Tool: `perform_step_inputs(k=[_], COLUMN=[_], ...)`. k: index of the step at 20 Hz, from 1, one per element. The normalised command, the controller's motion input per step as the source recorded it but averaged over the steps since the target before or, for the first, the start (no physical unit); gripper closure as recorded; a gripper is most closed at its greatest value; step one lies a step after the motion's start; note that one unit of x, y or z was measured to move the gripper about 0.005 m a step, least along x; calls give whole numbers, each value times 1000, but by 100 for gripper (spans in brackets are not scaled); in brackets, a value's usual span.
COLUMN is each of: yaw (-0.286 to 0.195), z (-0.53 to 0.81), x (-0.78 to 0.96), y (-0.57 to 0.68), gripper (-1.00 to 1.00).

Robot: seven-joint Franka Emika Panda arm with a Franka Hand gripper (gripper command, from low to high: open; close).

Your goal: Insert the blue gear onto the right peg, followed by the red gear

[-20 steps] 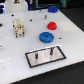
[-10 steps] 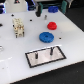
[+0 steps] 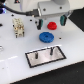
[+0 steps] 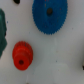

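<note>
No writing is readable; the tool [image 3: 51, 20] hangs above the red gear [image 3: 51, 24], seemingly open and empty.

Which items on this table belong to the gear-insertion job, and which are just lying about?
Job items:
blue gear
red gear
right peg on the grey plate

Lying about:
white block fixture
small dark blue object

You see the blue gear [image 4: 50, 15] lying flat on the white surface [image 4: 60, 55], the red gear [image 4: 22, 54] near it, apart.
</note>
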Motion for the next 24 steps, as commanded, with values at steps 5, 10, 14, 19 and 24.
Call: perform_step_inputs(k=[5,10,14,19,24], yaw=[0,0,0,0,0], z=[-493,-426,-273,-260,-155], x=[-193,-214,-296,-326,-374], y=[-18,-33,-32,-20,-6], gripper=[-100,-100,-100,100,100])
